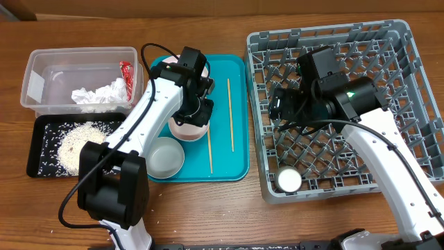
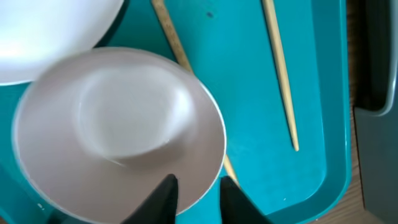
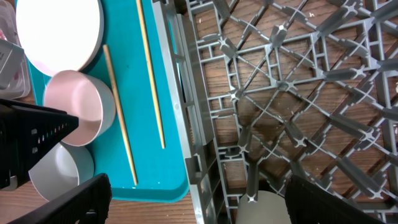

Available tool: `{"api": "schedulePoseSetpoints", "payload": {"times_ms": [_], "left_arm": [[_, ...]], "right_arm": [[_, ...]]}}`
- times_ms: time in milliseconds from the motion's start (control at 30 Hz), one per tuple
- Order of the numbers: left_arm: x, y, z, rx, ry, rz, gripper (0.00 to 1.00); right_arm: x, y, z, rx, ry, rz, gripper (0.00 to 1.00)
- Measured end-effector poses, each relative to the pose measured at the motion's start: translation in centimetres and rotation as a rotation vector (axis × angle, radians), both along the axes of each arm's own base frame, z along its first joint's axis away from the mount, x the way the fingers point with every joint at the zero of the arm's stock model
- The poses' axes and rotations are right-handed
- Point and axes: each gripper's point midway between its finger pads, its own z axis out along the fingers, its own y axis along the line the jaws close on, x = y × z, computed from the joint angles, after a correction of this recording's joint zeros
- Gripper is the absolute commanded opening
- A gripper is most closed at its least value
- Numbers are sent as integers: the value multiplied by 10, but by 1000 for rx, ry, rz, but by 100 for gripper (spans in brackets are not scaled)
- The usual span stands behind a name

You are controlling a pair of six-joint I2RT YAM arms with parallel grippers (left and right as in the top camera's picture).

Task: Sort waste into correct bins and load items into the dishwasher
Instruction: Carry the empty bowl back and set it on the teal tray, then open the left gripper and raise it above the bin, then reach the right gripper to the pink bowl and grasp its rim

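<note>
We see our left hand [image 2: 199, 194] slightly parted astride the thin rim of the smooth pale pink bowl [image 2: 118, 130], with a sliver of gap on either side. The bowl rests on the glossy teal tray [image 2: 249, 93] beside two slim wooden chopsticks [image 2: 280, 68]. Our right hand [image 3: 198, 190] gapes wide and empty over the grey lattice dish rack [image 3: 280, 81].

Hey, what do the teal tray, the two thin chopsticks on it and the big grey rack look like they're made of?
Teal rectangular tray: likely moulded plastic, smooth with a soft sheen and a rounded raised rim. Two thin tan chopsticks: probably wood or bamboo, matte, with uneven tan colouring. Large grey lattice dish rack: apparently rigid plastic, dull finish, moulded grid and pegs.
</note>
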Motion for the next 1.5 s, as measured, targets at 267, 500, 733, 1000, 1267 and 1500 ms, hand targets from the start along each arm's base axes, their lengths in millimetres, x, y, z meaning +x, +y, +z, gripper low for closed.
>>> {"api": "schedulePoseSetpoints", "payload": {"times_ms": [267, 500, 733, 1000, 1267, 1500], "left_arm": [[1, 1, 8, 2, 2, 7, 25], [40, 28, 71, -39, -97, 153, 36], [68, 89, 117, -68, -187, 333, 50], [69, 130, 119, -61, -179, 439, 58], [69, 136, 119, -52, -181, 456, 74], [69, 137, 119, -45, -182, 461, 90]], "right_arm": [[8, 7, 5, 35, -34, 9, 90], [27, 46, 23, 138, -156, 80, 89], [36, 112, -7, 190, -136, 160, 85], [31, 175, -86, 166, -29, 242, 74], [35, 191, -129, 149, 11, 244, 62], [36, 191, -167, 116, 63, 234, 39]]}}
